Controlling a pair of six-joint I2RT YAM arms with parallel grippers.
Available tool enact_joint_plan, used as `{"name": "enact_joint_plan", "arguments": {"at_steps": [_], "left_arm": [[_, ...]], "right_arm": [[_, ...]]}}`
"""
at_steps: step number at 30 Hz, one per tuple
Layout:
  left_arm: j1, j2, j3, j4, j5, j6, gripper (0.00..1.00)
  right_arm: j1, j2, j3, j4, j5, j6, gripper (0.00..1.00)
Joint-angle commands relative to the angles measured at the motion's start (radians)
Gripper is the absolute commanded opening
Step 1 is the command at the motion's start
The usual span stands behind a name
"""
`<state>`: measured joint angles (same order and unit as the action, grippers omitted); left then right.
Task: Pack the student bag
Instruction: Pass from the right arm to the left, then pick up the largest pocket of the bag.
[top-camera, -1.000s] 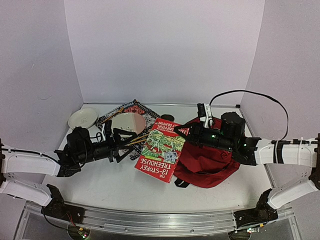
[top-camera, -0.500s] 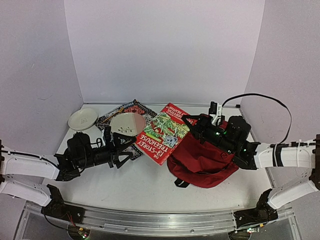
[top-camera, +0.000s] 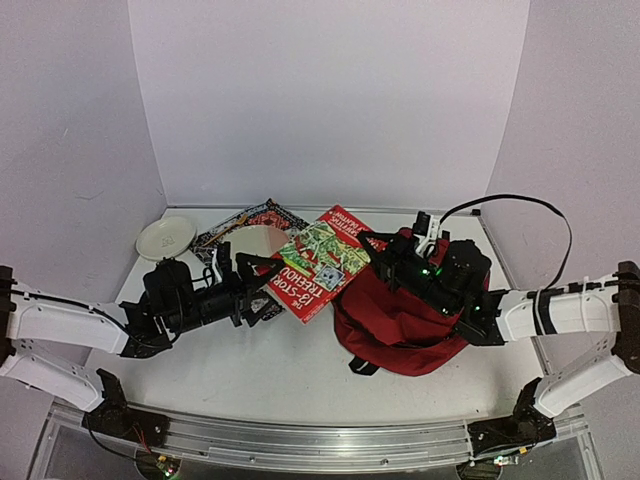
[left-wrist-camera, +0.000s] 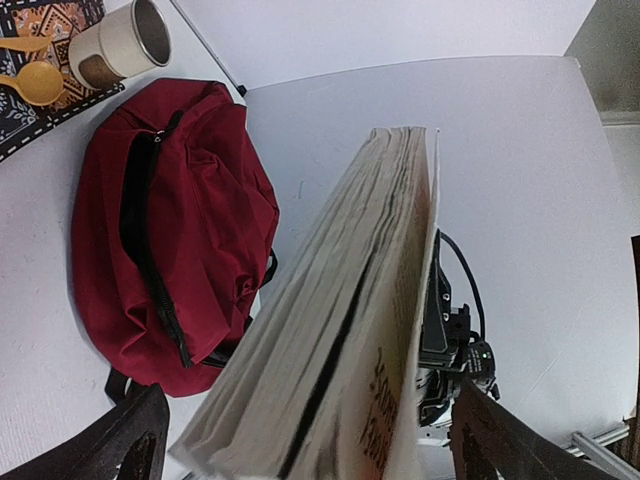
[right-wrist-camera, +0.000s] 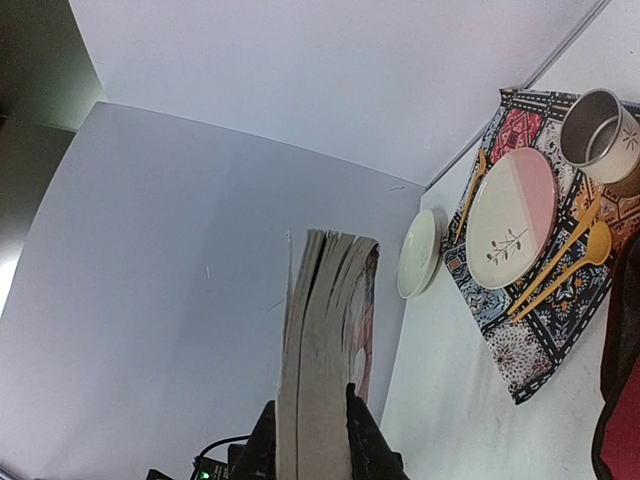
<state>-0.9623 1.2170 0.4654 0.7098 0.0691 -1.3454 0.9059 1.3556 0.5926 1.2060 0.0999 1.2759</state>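
At centre frame, right gripper (top-camera: 372, 252) clamped on right edge of book (top-camera: 320, 262), book tilted above counter (top-camera: 260, 370). Left of centre, left gripper (top-camera: 256, 288), jaws wide apart astride book's lower corner. Right arm stretched low over student bag (top-camera: 400, 325), centre right, seemingly closed. Step in hand: book transfer. Next, probably: opening the bag.

**Plain booth, evenly lit**

Smooth pale-lilac wall panels (top-camera: 330, 100) close the white matte tabletop (top-camera: 250, 375) at nine, twelve and three o'clock; a brushed aluminium rail (top-camera: 300, 440) runs along its six o'clock edge. Soft, even light, faint shadows
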Motion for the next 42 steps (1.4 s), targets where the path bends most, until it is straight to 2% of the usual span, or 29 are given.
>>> {"name": "enact_joint_plan", "arguments": {"at_steps": [1, 3, 6, 9, 12, 15, 18, 26, 32, 38, 42], "left_arm": [[-0.008, 0.032, 0.053, 0.077, -0.033, -0.024, 0.95], [-0.009, 0.036, 0.058, 0.085, -0.036, -0.024, 0.89], [-0.01, 0.028, 0.059, 0.091, -0.049, -0.023, 0.75], [-0.01, 0.012, 0.044, 0.093, -0.06, -0.02, 0.56], [-0.01, -0.005, 0.027, 0.094, -0.091, -0.02, 0.31], [-0.01, -0.015, 0.012, 0.095, -0.104, -0.015, 0.14], [-0.01, -0.02, 0.002, 0.095, -0.12, -0.001, 0.02], [0.036, 0.007, -0.012, 0.095, -0.094, 0.048, 0.0], [0.112, 0.012, -0.052, 0.095, -0.016, 0.061, 0.0], [0.182, -0.032, -0.106, 0.094, 0.043, 0.066, 0.0], [0.225, -0.086, -0.154, 0.092, 0.072, 0.064, 0.0]], "right_arm": [[0.019, -0.002, 0.032, 0.185, 0.041, 0.028, 0.0], [0.021, 0.003, 0.027, 0.185, 0.042, 0.028, 0.0], [0.03, 0.003, 0.009, 0.186, 0.057, 0.036, 0.0], [0.032, 0.007, -0.003, 0.185, 0.057, 0.032, 0.0], [0.033, 0.015, -0.008, 0.166, 0.035, 0.024, 0.0], [0.032, 0.019, -0.036, 0.152, 0.031, 0.027, 0.0], [0.032, 0.019, -0.056, 0.124, 0.023, 0.003, 0.04], [0.032, -0.042, -0.097, -0.036, 0.0, -0.109, 0.26], [0.032, -0.144, -0.002, -0.459, -0.004, -0.312, 0.48], [0.033, -0.223, 0.087, -0.845, 0.02, -0.48, 0.59], [0.042, -0.208, 0.18, -1.072, 0.039, -0.581, 0.66]]}}
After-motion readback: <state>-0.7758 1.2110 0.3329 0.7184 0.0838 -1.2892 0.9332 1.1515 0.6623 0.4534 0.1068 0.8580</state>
